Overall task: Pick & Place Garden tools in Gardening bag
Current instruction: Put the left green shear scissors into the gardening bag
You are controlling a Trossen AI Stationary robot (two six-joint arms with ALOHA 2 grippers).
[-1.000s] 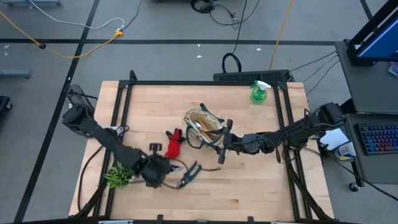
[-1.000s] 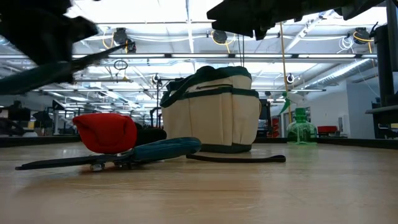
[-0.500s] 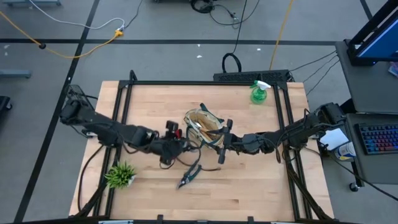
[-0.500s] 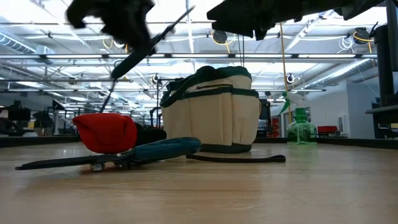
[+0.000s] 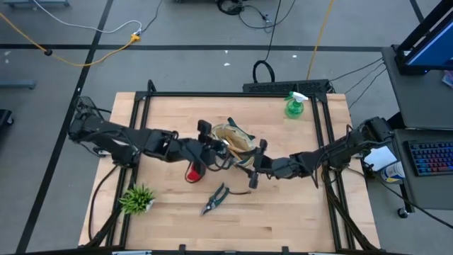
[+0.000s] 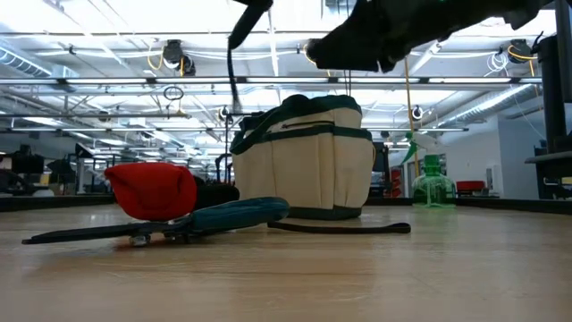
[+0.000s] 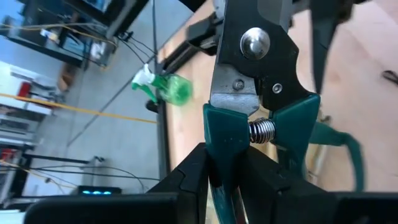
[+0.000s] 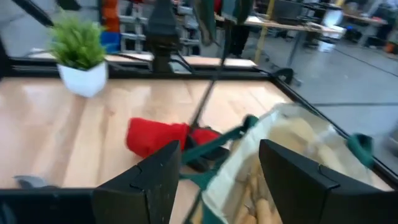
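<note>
The cream gardening bag [image 5: 237, 144] with green trim stands mid-table; wooden tool handles [image 8: 255, 199] show inside it. My left gripper [image 5: 211, 147] is shut on teal-handled pruning shears [image 7: 249, 56], held above the bag's left rim. My right gripper [image 8: 217, 155] is open at the bag's near right rim, its fingers on either side of a green bag strap [image 8: 214, 144]; I cannot tell whether it touches. A second pair of shears [image 5: 214, 198] and the red glove [image 5: 192, 172] lie on the table. The green spray bottle [image 5: 294, 105] stands at the far right. My left gripper pinches the shears by a teal handle [image 7: 219, 140] just behind the spring, between its two fingers. The fingers lie along the shears, and the black blades point away from them. The shears are lifted clear of the table, above the bag's left side.
A green plant tuft in a white pot [image 5: 136, 200] stands near the table's near left corner. A black frame [image 5: 233, 92] runs round the table's edges. Bare wood lies along the near edge and at the far left.
My left gripper, holding the shears clear of the table, has gone from beside the plant toward the table's right and far edges, up to the bag's left rim. The shears have swung from nearly level to steeply tilted. The second shears and glove have stayed put.
</note>
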